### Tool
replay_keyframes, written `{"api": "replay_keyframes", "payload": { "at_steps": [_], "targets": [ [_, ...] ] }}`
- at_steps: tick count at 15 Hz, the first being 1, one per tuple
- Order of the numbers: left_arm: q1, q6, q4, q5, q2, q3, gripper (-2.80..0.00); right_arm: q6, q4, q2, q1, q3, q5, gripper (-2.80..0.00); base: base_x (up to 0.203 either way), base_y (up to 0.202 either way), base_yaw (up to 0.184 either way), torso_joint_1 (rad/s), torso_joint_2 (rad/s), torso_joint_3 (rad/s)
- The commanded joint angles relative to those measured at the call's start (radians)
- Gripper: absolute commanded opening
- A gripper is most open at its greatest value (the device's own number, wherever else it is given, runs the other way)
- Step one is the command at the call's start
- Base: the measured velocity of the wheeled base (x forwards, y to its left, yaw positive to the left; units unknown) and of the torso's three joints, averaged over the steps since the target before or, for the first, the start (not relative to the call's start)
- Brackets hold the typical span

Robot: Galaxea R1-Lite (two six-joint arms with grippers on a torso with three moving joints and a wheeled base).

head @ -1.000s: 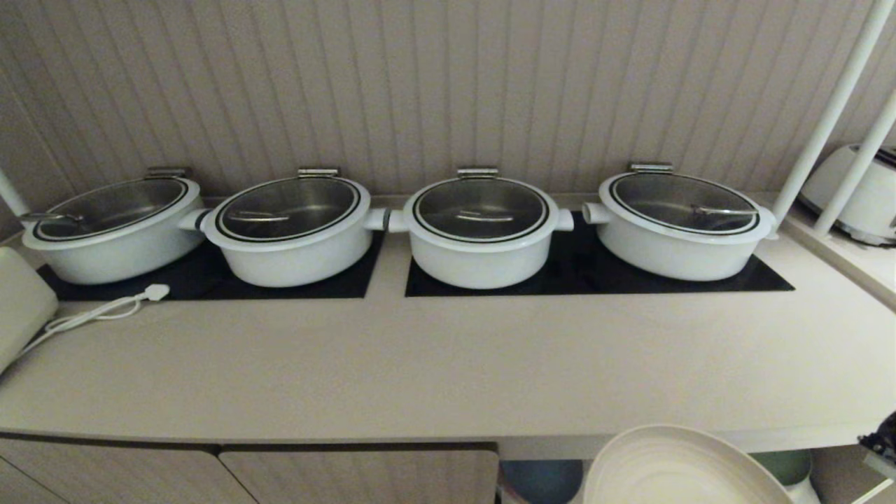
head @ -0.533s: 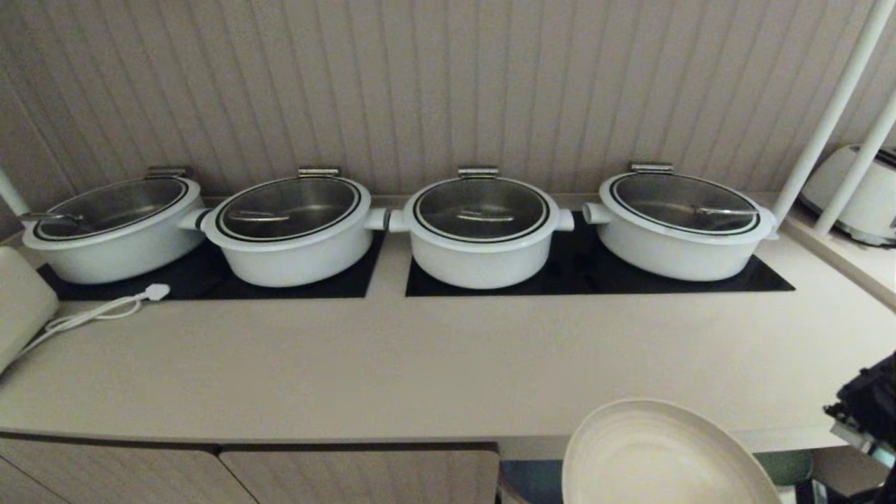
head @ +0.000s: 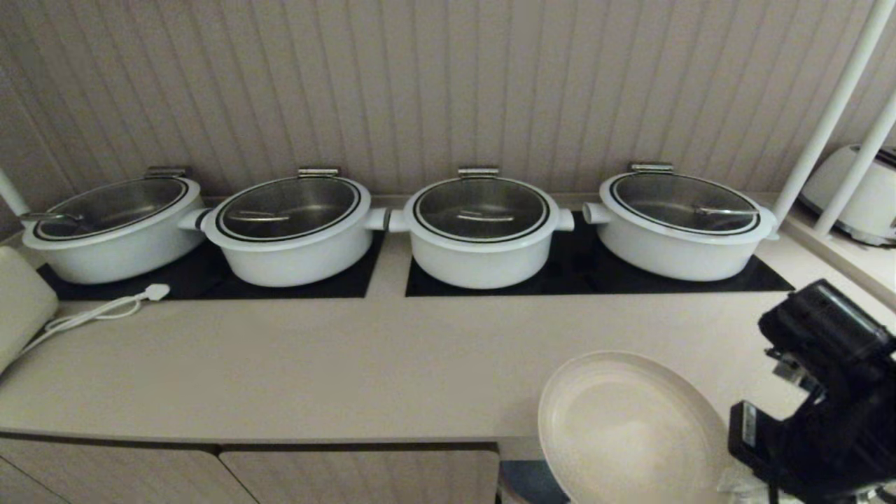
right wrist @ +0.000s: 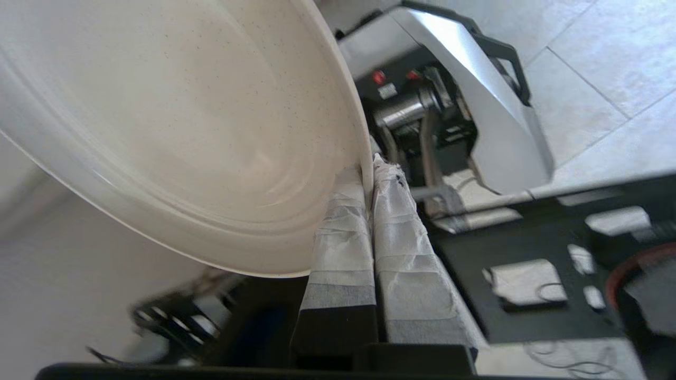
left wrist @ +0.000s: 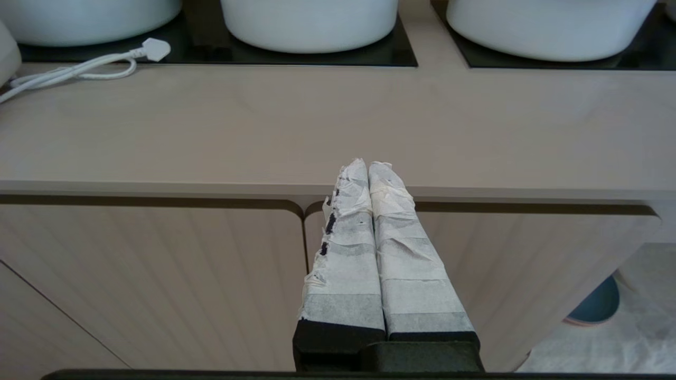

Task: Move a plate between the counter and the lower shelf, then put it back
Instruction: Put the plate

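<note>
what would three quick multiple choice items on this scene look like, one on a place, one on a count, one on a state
1. Where is the plate?
A. flat on a hob panel
B. held up at the counter's front edge, right of centre
C. on top of a pot lid

2. How many white lidded pots stand on the counter?
A. two
B. four
C. six

3. How does the right gripper stand?
A. wide open, empty
B. shut on the plate's rim
C. shut on a cable

Answers:
1. B, the head view shows the plate tilted and overlapping the counter's front edge, with the right arm beside it.
2. B, four pots sit in a row on the black hob panels.
3. B, the right wrist view shows the taped fingers pinching the rim between them.
</note>
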Motion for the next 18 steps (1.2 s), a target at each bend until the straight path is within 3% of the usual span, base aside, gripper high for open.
{"api": "replay_keyframes", "payload": {
  "at_steps": [1,9,18],
  "targets": [
    [0.0,0.0,0.0,0.0,0.0,0.0,-2.8,0.003,0.004,0.107,-0.036,-0.071,0.003,-2.8,0.0,0.0,0.0,0.0,0.0,0.0],
    [0.0,0.0,0.0,0.0,0.0,0.0,-2.8,-0.013,-0.007,0.383,-0.09,-0.335,0.025,-2.8,0.0,0.0,0.0,0.0,0.0,0.0],
    [0.0,0.0,0.0,0.0,0.0,0.0,-2.8,-0.011,-0.008,0.499,-0.087,-0.458,0.066,-2.8,0.0,0.0,0.0,0.0,0.0,0.0]
  ]
}}
